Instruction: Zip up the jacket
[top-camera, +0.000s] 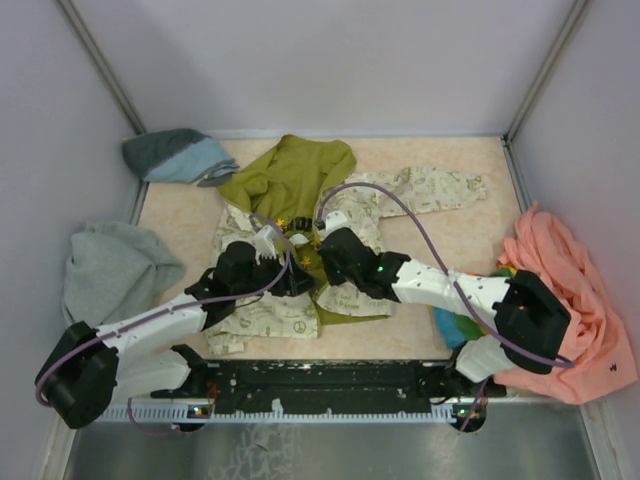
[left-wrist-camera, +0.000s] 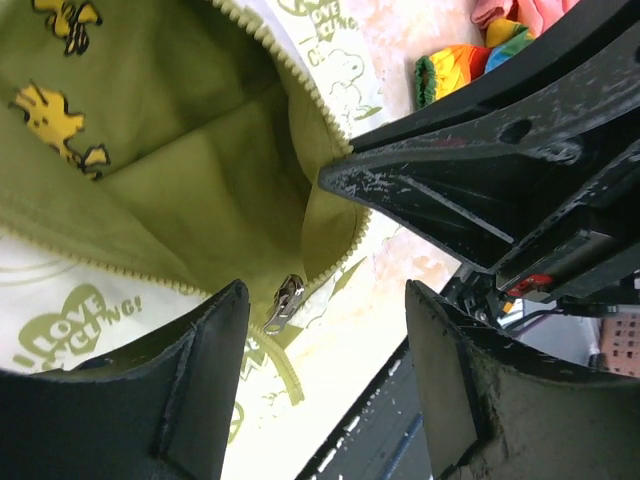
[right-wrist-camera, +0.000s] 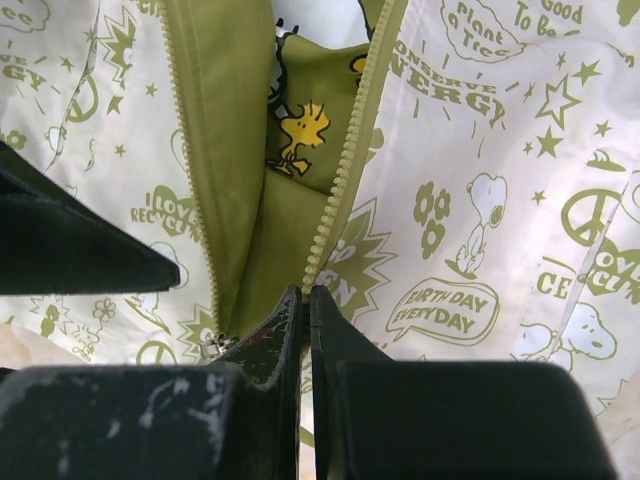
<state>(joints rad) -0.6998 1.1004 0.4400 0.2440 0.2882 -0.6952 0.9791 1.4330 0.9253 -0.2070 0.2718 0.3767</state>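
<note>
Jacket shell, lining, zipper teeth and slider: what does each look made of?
The jacket shell looks like thin cream woven cloth, matte with olive prints. It creases softly, so perhaps cotton or a blend. The lining is printed olive matte fabric, fibre unclear. The zipper teeth are chunky, pale olive and moulded, likely plastic. The slider is silvery with glints, likely metal.

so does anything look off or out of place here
nothing damaged or spilled. the jacket lies rumpled, its zipper open almost to the bottom, slider low down. the peach garment slumps past the right edge of the table.
</note>
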